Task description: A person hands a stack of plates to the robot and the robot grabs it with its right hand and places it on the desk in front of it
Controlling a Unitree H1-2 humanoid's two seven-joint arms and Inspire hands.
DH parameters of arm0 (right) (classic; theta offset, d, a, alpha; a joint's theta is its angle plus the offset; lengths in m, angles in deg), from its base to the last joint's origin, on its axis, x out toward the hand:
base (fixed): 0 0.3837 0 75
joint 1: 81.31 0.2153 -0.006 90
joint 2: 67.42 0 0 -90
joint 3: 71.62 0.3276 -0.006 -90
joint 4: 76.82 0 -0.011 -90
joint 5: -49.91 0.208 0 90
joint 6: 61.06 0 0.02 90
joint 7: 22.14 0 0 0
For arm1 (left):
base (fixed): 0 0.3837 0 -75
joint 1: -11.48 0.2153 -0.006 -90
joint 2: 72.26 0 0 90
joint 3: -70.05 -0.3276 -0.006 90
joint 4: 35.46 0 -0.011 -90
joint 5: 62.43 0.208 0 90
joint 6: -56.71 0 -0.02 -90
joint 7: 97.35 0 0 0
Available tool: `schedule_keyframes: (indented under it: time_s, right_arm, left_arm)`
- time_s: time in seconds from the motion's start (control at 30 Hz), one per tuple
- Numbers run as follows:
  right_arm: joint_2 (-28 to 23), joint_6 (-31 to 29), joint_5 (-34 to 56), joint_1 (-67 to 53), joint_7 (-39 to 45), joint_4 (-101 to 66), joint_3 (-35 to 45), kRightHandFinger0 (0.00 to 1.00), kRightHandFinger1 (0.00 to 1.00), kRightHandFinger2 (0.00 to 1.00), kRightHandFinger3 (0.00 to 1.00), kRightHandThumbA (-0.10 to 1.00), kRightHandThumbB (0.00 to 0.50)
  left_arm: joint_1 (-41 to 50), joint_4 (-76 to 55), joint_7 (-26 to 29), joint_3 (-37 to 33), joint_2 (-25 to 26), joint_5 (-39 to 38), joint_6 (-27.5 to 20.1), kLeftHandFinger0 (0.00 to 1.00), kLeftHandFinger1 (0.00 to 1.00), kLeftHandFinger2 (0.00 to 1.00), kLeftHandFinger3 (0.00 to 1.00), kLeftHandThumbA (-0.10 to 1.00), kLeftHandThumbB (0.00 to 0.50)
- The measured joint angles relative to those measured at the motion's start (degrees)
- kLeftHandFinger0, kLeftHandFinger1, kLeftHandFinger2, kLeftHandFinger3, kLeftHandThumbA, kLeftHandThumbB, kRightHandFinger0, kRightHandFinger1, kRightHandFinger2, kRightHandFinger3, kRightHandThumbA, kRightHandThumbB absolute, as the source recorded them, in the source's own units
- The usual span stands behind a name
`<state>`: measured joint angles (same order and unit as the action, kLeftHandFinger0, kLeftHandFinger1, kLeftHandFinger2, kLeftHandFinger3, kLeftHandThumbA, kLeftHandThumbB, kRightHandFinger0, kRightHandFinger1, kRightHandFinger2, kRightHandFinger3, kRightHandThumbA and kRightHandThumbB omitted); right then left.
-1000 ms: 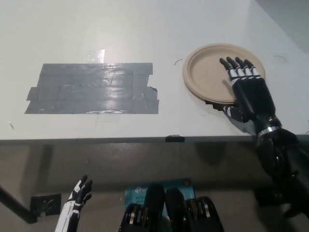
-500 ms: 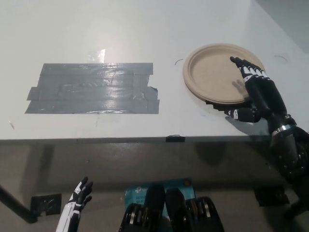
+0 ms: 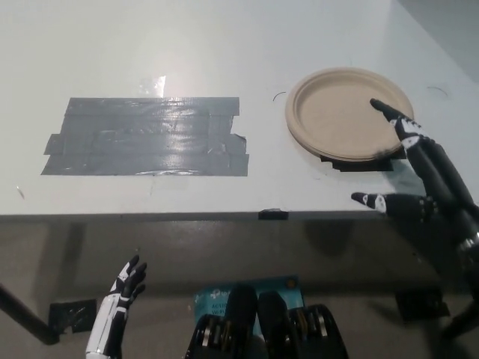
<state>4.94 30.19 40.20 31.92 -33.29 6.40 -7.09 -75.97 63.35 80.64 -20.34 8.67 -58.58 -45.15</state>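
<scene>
- Reaching in from the picture's lower right, the black right hand (image 3: pixel 428 173) is spread wide and holds nothing. Its fingers (image 3: pixel 404 127) point up and to the left, and the thumb sticks out leftward above the desk's near edge.
- The foremost finger reaches well in over the lower right rim of the stack of plates (image 3: pixel 340 112). From this steep angle I cannot tell whether it touches the rim or hovers above it.
- The plates lie flat and rim-up on the right half of the white desk (image 3: pixel 224 45), a little back from the near edge. From above they read as one tan disc, so how many are stacked cannot be told.
- From the hand, the plates lie ahead and to the left. Being round, they have no long axis that matters, and any regrasp would come at the near right rim.
- The right hand is by far the nearer. The white left hand (image 3: pixel 126 288) rests at the lower left, below the desk's edge, fingers apart and empty.
- Judged from this, the placing looks done and only clearing the hand remains.
- A patch of grey tape (image 3: pixel 146 136) lies well apart to the left.
</scene>
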Motion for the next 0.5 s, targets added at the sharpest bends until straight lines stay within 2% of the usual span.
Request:
schedule_keyframes:
  time_s: [0.13,0.2,0.27,0.3,0.4,0.5]
  right_arm:
    - [-1.49,-0.49,5.25,-5.96,0.32,-8.71,-0.07,1.00,1.00,1.00,1.00,1.00,0.500]
    - [-1.68,-0.85,7.21,-8.28,0.53,-11.31,-0.09,1.00,1.00,1.00,1.00,1.00,0.469]
    - [-1.69,-1.01,8.57,-10.02,0.68,-12.85,-0.10,1.00,1.00,1.00,1.00,1.00,0.464]
    - [-1.58,-1.21,10.39,-12.71,0.79,-14.94,-0.10,1.00,1.00,1.00,1.00,1.00,0.440]
    - [-0.77,-1.52,13.85,-17.53,1.08,-17.08,-0.07,1.00,1.00,1.00,1.00,1.00,0.432]
    - [2.12,-2.05,17.48,-22.27,1.82,-16.99,0.16,1.00,1.00,1.00,1.00,1.00,0.431]
  left_arm:
    - [-0.80,0.02,-0.01,-0.02,-0.02,0.00,0.03,1.00,1.00,1.00,1.00,1.00,0.193]
    - [-0.98,0.02,-0.01,-0.05,-0.05,0.01,0.04,1.00,1.00,1.00,1.00,1.00,0.197]
    - [-1.05,0.03,-0.01,-0.06,-0.05,0.01,0.05,1.00,1.00,1.00,1.00,1.00,0.198]
    - [-1.11,0.02,-0.01,-0.09,-0.06,0.02,0.05,1.00,1.00,1.00,1.00,1.00,0.199]
    - [-1.07,0.02,-0.01,-0.12,-0.05,0.03,0.05,1.00,1.00,1.00,1.00,1.00,0.192]
    - [-0.96,0.01,-0.02,-0.19,-0.06,0.04,0.06,1.00,1.00,1.00,1.00,1.00,0.192]
